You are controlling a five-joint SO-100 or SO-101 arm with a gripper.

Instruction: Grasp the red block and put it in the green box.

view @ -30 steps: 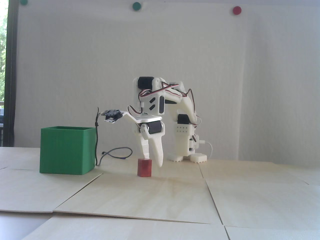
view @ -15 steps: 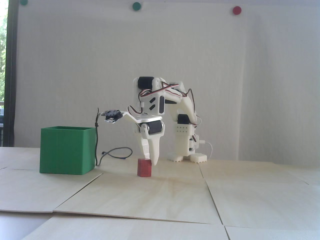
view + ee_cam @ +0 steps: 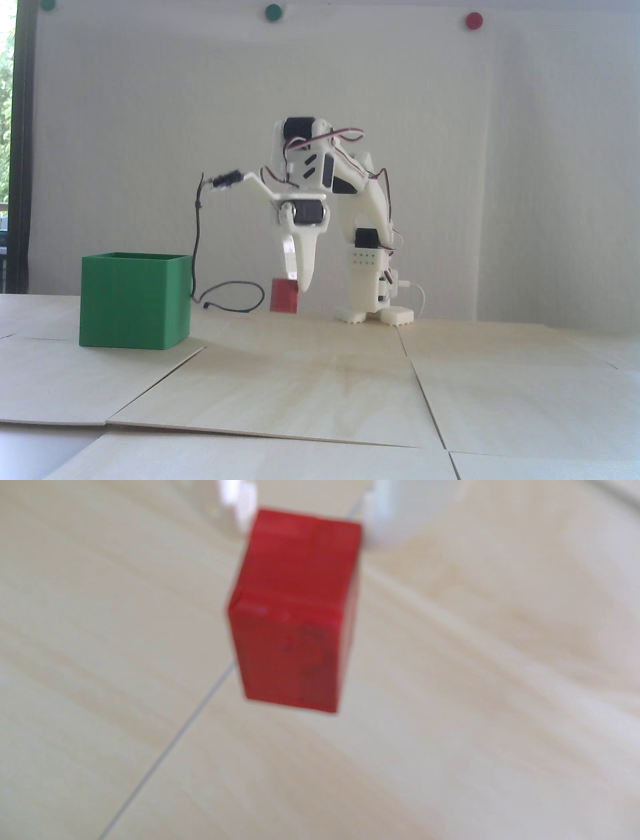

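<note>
A: While the white two-finger gripper (image 3: pixel 295 282) hangs over the pale wooden desk (image 3: pixel 320 380), what's it got?

B: The small matte dark-red cuboid block (image 3: pixel 284 295). Fingers nearly together, pinching the block's top end, and the block hangs below them clear of the desk. The blurry wrist view shows the same thing: the red block (image 3: pixel 294 611) with bare desk (image 3: pixel 485 722) underneath and white fingertips (image 3: pixel 388 518) at its upper end.

A: Where's that over the desk?

B: Fixed view: toward the desk's back edge, about mid-width, in front of the arm's white base (image 3: pixel 375 312).

A: And the target?

B: The big solid-green thin-walled plastic box (image 3: pixel 132 300) is by the desk's left side, open top up, well apart from the block. Nothing in it that I can see, though the inside is hidden from here.

A: So, step in hand?

B: I'd say lift and carry. The block's bottom looks lower than the box rim, so raise it more before swinging left. It's a shallow grip on the top end only, so go slowly with no jerks. Mind the dark cable (image 3: pixel 197 235) dangling by the box's right side. Release only once centred over the opening.
</note>
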